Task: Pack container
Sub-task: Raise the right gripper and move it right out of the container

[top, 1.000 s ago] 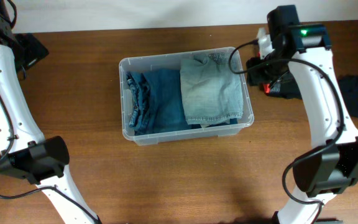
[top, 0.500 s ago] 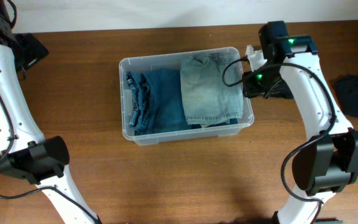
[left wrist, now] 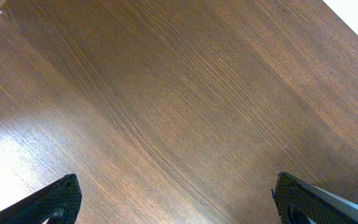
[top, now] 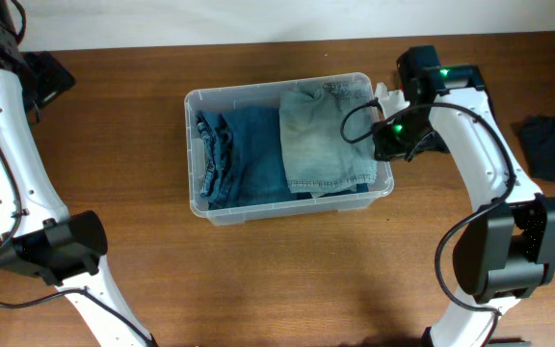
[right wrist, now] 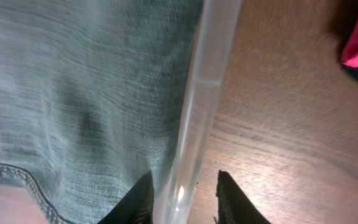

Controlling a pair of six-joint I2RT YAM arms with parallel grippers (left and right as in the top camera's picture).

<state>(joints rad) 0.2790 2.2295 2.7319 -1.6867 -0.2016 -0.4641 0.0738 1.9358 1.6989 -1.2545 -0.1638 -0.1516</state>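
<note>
Right fingers (right wrist: pixel 232 202) shifted left, now narrowly straddling container (right wrist: pixel 199 106) right rim.

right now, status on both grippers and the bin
Left gripper open over table. Right gripper open, astride right rim of the container, not clamped. It holds folded denim. Off to its right, black garment.

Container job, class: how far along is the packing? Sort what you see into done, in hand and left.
Done: dark blue jeans and a lighter denim piece lie side by side in the container. In hand: the right gripper has its jaws astride the container's right rim, not visibly clamped. Probably left: a black garment lies outside on the table; the left gripper is open, empty.
</note>
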